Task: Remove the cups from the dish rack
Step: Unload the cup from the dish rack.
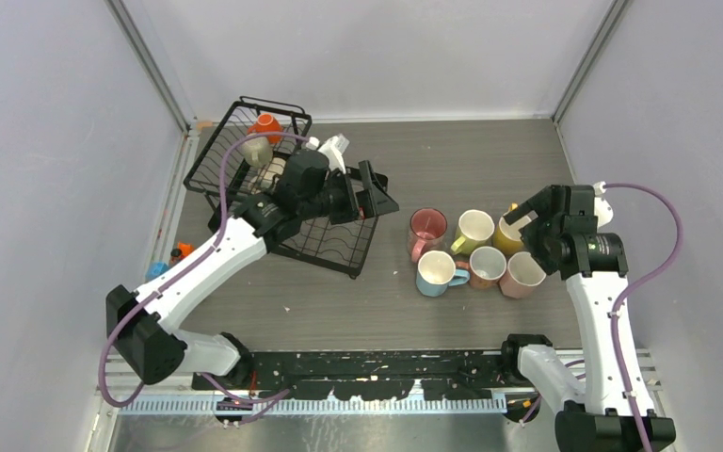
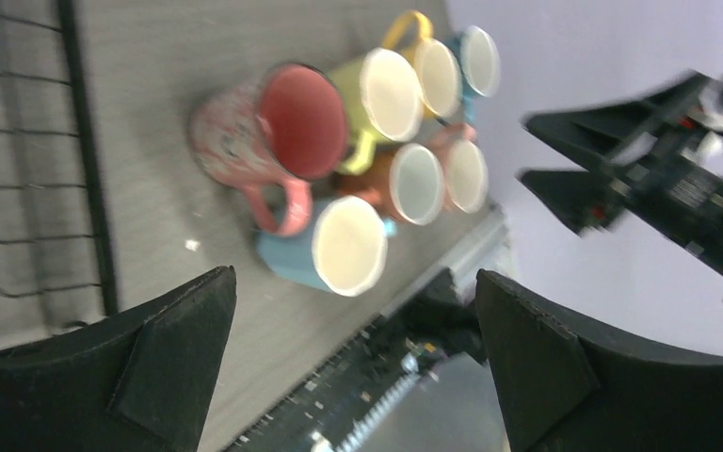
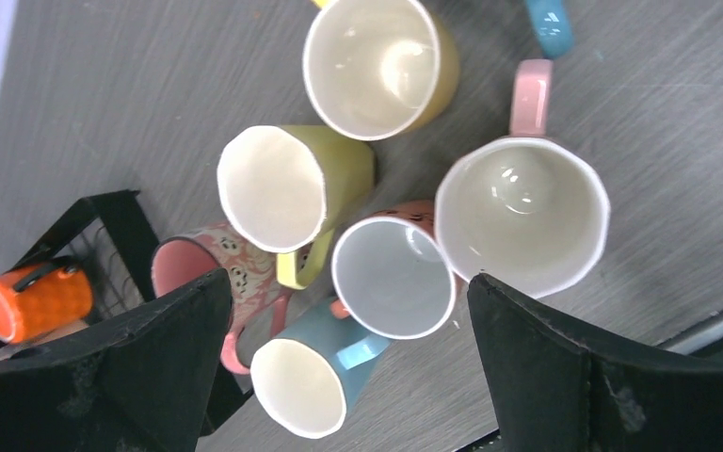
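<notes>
Looking at the nearest side first, my right claw (image 1: pixel 524 215) hangs wide open and empty over seven cups (image 1: pixel 471 252) standing mouth-up, bunched together on the surface (image 1: pixel 339 306). My left claw (image 1: pixel 374 193) is spread wide too, holding nothing, above the dish rack (image 1: pixel 334 247) tray. Farther back in the basket end sit an orange mug (image 1: pixel 265 125) and a beige mug (image 1: pixel 256 151). The orange mug stands upside down, long axis roughly upright, mouth down. I'd swing the left claw back, straddle its wall across that axis, and lift clear of the wires.
</notes>
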Tool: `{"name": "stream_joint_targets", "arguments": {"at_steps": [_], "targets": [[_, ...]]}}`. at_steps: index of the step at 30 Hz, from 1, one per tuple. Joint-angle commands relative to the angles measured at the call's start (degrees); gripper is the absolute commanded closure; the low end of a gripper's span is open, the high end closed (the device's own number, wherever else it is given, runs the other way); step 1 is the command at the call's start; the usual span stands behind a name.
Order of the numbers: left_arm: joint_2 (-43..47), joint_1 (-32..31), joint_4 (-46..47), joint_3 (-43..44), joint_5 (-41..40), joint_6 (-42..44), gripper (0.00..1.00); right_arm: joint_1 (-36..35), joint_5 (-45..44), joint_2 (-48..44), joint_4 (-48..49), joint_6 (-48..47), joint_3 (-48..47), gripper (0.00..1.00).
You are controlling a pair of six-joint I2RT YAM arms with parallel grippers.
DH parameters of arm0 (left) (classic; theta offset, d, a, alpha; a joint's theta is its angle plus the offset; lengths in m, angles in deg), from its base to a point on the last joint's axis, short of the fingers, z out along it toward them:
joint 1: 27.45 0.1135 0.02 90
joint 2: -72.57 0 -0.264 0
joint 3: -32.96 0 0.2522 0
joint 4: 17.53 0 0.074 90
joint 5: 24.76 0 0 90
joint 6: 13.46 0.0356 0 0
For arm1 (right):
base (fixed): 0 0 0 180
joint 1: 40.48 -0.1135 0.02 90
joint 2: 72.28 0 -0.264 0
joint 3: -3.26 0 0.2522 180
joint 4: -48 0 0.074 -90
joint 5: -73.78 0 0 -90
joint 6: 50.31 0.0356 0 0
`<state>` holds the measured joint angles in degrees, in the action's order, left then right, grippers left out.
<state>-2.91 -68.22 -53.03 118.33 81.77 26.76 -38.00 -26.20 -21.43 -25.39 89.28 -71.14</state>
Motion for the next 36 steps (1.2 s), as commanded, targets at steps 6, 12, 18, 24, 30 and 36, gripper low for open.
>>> {"name": "stream_joint_targets", "arguments": {"at_steps": [6, 12, 18, 24, 30, 36], "targets": [[-8.9, 0.0, 0.3, 5.4, -28.9, 12.8, 0.0, 0.2, 8.8, -3.0, 7.1, -3.6, -1.9, 0.0], [-18.0, 0.2, 3.0, 10.1, -36.7, 18.8, 0.0, 0.2, 10.2, -5.5, 8.1, -4.3, -1.3, 0.0], [-26.4, 1.0, 5.2, 16.1, -40.8, 21.0, 0.0, 0.2, 13.3, -6.4, 9.7, -3.9, -0.4, 0.0], [-36.2, 2.1, 2.4, 26.3, -46.6, 24.6, 0.0, 0.2, 14.0, -6.3, 10.6, -3.6, -0.4, 0.0], [-47.1, 5.2, -5.7, 39.2, -46.4, 26.4, 0.0, 0.2, 14.7, -6.3, 10.9, -3.8, -0.5, 0.0], [-54.5, 7.4, -12.2, 48.4, -46.6, 27.8, 0.0, 0.2, 15.3, -6.3, 11.3, -4.5, -0.4, 0.0]]}}
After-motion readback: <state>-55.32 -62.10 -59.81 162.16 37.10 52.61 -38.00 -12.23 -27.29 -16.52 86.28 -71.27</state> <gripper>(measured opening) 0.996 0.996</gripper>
